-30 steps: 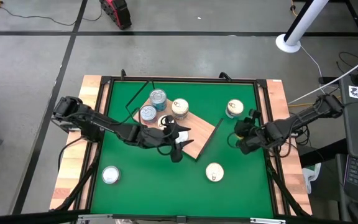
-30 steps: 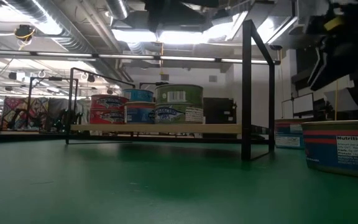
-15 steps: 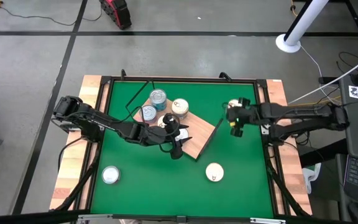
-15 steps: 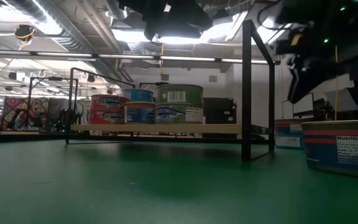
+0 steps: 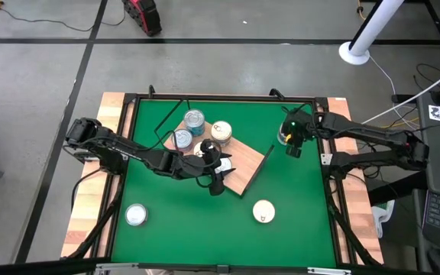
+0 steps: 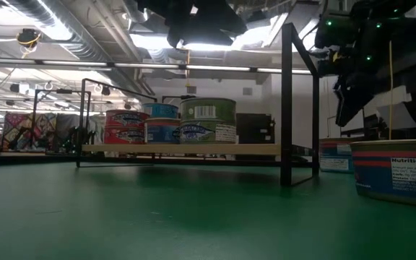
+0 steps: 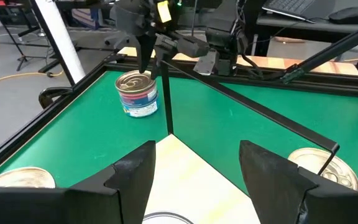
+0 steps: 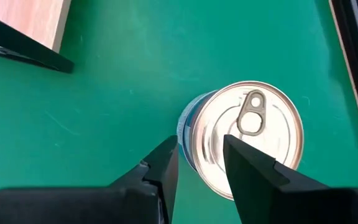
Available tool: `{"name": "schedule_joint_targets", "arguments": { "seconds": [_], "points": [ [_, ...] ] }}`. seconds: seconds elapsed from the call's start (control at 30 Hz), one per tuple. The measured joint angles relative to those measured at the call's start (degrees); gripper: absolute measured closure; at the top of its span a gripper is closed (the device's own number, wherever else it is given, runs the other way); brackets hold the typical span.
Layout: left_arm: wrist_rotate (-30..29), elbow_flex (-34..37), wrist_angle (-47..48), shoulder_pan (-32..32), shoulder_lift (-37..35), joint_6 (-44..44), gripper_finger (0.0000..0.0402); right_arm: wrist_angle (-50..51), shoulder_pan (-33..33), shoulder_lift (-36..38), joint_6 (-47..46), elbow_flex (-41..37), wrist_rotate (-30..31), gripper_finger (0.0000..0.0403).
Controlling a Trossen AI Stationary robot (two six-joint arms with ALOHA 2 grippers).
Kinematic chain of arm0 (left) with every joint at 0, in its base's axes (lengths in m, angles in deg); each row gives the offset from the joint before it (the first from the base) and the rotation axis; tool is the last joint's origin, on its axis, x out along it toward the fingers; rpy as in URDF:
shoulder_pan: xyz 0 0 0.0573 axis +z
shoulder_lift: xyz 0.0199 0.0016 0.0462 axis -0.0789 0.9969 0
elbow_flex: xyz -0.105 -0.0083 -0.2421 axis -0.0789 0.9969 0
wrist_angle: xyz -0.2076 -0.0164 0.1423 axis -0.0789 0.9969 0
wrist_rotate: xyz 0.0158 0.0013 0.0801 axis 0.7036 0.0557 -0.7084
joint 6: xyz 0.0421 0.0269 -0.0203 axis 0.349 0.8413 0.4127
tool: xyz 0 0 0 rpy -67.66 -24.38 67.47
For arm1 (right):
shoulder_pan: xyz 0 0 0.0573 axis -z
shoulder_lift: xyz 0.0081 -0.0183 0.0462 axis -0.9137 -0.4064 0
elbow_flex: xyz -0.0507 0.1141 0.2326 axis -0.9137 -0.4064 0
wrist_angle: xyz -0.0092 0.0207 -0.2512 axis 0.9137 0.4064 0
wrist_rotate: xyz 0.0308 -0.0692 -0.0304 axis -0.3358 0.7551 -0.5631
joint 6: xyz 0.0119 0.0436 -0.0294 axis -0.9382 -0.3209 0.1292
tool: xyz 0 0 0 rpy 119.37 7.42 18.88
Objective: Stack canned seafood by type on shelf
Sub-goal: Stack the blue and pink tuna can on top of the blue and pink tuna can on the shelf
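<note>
**My right gripper poised over the far-right tin**

My right gripper (image 5: 293,147) hangs above the short round tin with a silver pull-tab lid and blue side label (image 8: 244,138), which stands on the green table mat (image 5: 296,191) near the far right corner. My fingers are slightly apart and hold nothing; seen from my right wrist, their tips frame the lid's near edge, not touching it.

Just beside this tin is the flat light-brown wood-grain shelf board with dark edges (image 5: 243,169), set at an angle mid-table. My left gripper (image 5: 218,169) sits over that board, fingers (image 7: 135,171) spread wide and empty. Several tins stand on the shelf, some stacked two high, with silver or cream-gold lids (image 5: 221,131). Well apart on the mat lie a cream-lidded tin (image 5: 263,211) and a silver-lidded tin (image 5: 135,215).
</note>
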Motion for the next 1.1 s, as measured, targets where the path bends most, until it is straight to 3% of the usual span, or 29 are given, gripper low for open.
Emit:
{"name": "schedule_joint_targets", "arguments": {
  "seconds": [0.3, 0.5, 0.77, 0.9, 1.1],
  "points": [
    [0.0, 0.0, 0.0, 0.0, 0.0, 0.0, 0.0174, -0.5, 0.2, -2.7, 1.1, -2.1, -0.7, 0.0276],
    [0.0, 0.0, 0.2, 0.0, 0.0, -0.3, 0.0174, -2.1, 0.2, -6.0, 2.6, -2.5, 3.8, 0.0276],
    [0.0, 0.0, 0.2, 0.0, 0.0, -0.3, 0.0174, -3.6, 0.2, -9.1, 3.6, -2.2, 4.6, 0.0278],
    [0.0, 0.0, 0.2, 0.0, 0.0, -0.4, 0.0174, -3.6, 0.2, -9.8, 3.6, -2.3, 5.3, 0.0302],
    [0.0, 0.0, 0.2, 0.0, 0.0, -0.4, 0.0174, -3.5, 0.1, -9.8, 3.6, -2.3, 6.1, 0.0373]
  ]
}}
